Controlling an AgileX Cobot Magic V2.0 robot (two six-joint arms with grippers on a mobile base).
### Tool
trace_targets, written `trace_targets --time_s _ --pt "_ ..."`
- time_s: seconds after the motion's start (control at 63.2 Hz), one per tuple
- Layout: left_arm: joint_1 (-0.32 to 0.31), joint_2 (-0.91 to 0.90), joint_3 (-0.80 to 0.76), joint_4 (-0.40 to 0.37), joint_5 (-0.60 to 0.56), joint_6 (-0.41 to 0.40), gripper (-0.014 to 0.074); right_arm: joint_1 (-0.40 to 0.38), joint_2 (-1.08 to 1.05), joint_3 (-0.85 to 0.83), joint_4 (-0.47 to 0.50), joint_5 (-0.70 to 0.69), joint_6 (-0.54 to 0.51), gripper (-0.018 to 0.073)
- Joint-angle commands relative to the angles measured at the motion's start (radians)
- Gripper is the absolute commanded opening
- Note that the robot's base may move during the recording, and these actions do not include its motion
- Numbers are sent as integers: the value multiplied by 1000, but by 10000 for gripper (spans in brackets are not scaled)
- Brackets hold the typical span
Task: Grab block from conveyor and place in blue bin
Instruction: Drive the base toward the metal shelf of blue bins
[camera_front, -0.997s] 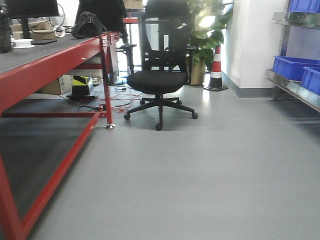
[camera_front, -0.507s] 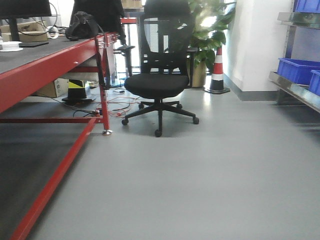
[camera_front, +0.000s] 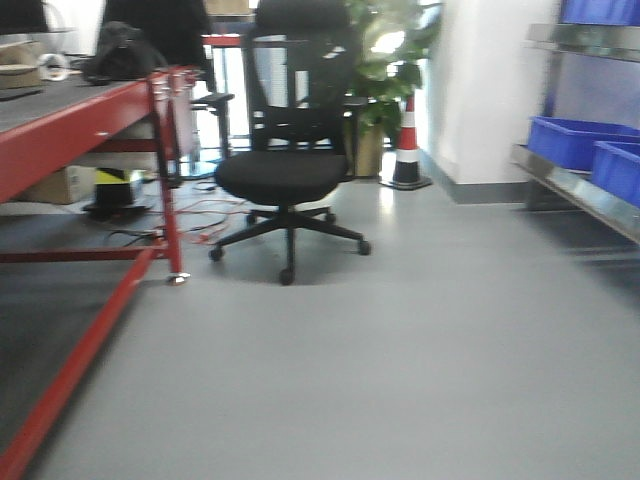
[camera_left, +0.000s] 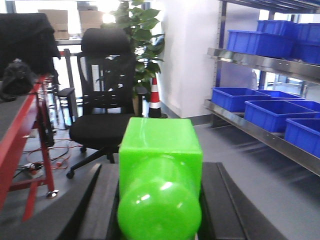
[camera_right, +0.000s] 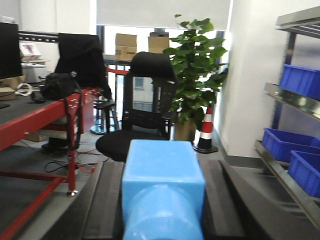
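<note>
In left claw (camera_left: 160, 166), green block (camera_left: 161, 145); in right claw (camera_right: 162, 162), blue block (camera_right: 163, 182); both clamped, cropped.

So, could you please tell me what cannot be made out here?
Front view: whole frame blurred; workbench cut off by left edge; neither arm in frame.
Left wrist: green block hides finger contact; bottom edge crops it.
Right wrist: blue block does the same.
Bins: insides hidden by their walls.
</note>
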Motion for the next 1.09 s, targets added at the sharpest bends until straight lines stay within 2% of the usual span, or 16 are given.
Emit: trace_targets --time_s 0.0,1.077 --pt "-8 -3 -2 -2 -20 2 -111 1 -4 2 -3 -24 -7 -162" --pt "-8 -3 -2 -2 -20 2 -111 1 -4 2 -3 -24 -7 -162"
